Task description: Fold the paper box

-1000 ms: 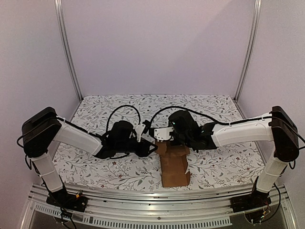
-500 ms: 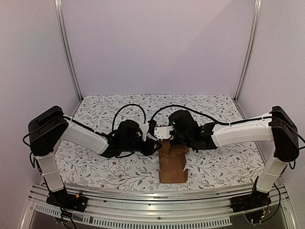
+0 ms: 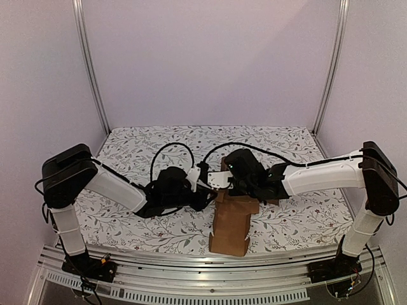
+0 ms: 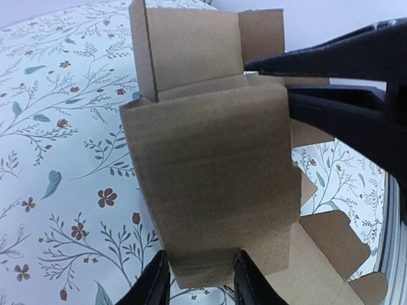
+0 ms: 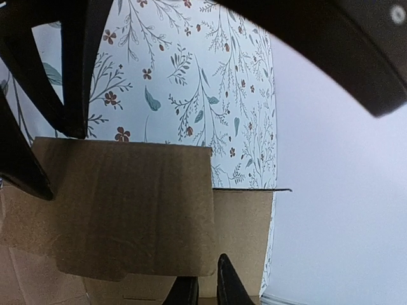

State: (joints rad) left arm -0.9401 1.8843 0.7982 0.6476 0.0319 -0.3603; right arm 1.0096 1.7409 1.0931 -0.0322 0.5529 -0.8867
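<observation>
Left claw (image 4: 200, 270) has moved in, half-open; right claw (image 5: 206, 276) barely parted; paper box (image 3: 230, 222) runs far-to-near.

The tabletop (image 3: 286, 143) is covered from side to side with a white sheet printed with grey-green sprigs, leaves and small dark red flowers. Its near edge runs along a silver metal rail (image 3: 159, 257), and pale walls close in the other three sides. The only thing on the printed surface is the paper box (image 3: 230, 229), a plain brown cardboard piece that is partly folded, with creased panels and loose flaps. It sits at the front middle, running from about the centre toward the rail. Its far end is raised off the sheet, and its near end reaches the front edge. Whether that near end rests on the sheet cannot be told.
</observation>
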